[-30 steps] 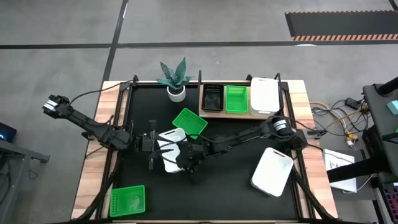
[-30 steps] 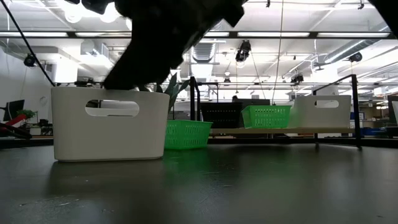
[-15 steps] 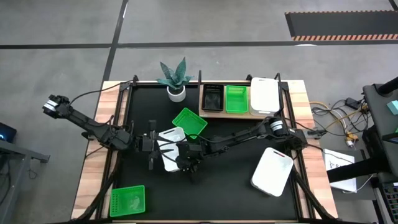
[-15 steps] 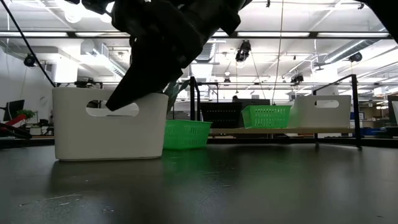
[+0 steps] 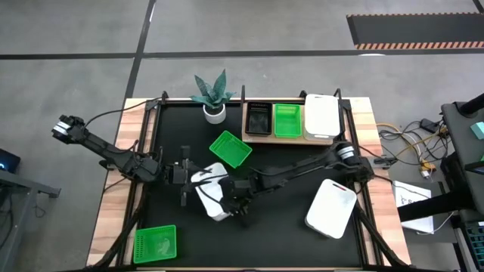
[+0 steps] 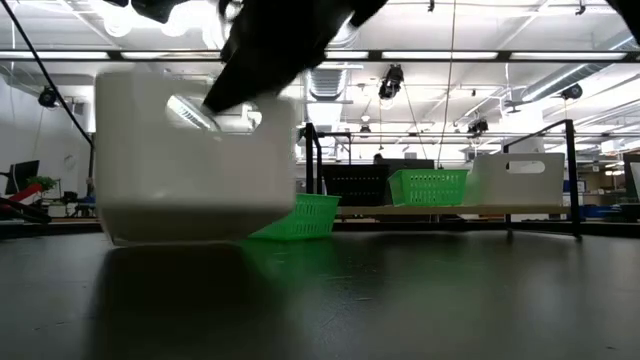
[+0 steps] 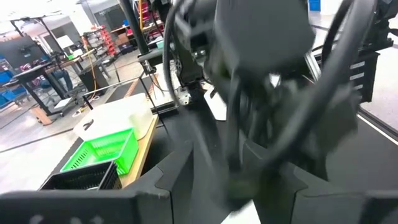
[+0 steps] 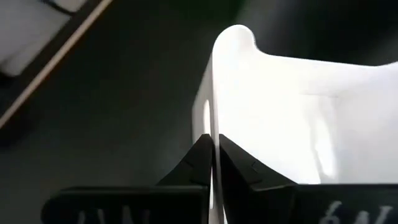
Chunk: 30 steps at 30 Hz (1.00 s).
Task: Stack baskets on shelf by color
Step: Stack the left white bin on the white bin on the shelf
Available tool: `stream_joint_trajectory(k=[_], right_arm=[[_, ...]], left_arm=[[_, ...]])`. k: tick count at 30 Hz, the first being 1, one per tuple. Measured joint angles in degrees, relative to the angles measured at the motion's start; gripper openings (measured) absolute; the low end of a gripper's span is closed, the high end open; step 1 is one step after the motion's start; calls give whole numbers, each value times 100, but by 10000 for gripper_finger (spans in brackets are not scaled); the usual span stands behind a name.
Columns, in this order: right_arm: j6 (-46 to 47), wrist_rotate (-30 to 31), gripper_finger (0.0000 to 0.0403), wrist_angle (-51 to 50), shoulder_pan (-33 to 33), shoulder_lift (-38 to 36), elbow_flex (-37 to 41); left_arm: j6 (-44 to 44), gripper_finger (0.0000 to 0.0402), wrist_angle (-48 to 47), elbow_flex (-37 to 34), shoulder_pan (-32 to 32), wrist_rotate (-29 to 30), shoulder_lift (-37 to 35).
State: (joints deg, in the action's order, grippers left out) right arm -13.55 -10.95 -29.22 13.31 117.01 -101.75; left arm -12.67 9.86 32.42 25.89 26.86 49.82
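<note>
Seven baskets show on the table from above: three green, one black, and, counting the one in the air, three white, which makes seven in all. On the shelf (image 5: 290,137) at about one o'clock on the tabletop sit three side by side: a black basket (image 5: 258,119), a green basket (image 5: 286,119) in the middle, and a white basket (image 5: 321,115) at the end. In the low view the same three stand in a row on the board, black (image 6: 352,184), green (image 6: 428,186), white (image 6: 520,179).

Two more green ones lie off the shelf: a tilted green basket (image 5: 230,148) just toward the centre from the shelf's black end, and another green basket (image 5: 155,243) far out at seven o'clock near the table corner. A second white basket (image 5: 331,207) stands upright at about four o'clock.

One white basket (image 5: 211,194) sits near the table's middle, in the right gripper (image 5: 231,198). The right wrist view shows that gripper (image 8: 213,149) with its jaws pressed onto the thin white wall (image 8: 214,87), one finger on each side. From table height this basket (image 6: 195,155) looks tipped, with one end raised off the black surface.

The left gripper (image 5: 184,178) rests just beside that basket, at its nine o'clock side, jaws spread and holding nothing.

One potted plant (image 5: 214,94) stands at twelve o'clock, beside the shelf.
</note>
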Motion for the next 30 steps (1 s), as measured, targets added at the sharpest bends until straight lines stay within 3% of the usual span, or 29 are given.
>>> stream_joint_trajectory(k=[8, 16, 23, 30], right_arm=[[91, -7, 9, -1134, 402, -950, 2], [797, 133, 8, -2375, 795, -1897, 24], [1429, 1560, 8, -3599, 1011, -2593, 28], [1243, 2340, 8, -3885, 962, -3211, 111]], left_arm=[[0, 122, 9, -4, -2, 17, 1], [13, 122, 18, -4, 0, 14, 0], [20, 122, 25, -7, 0, 12, 2], [24, 122, 30, -4, -1, 10, 1]])
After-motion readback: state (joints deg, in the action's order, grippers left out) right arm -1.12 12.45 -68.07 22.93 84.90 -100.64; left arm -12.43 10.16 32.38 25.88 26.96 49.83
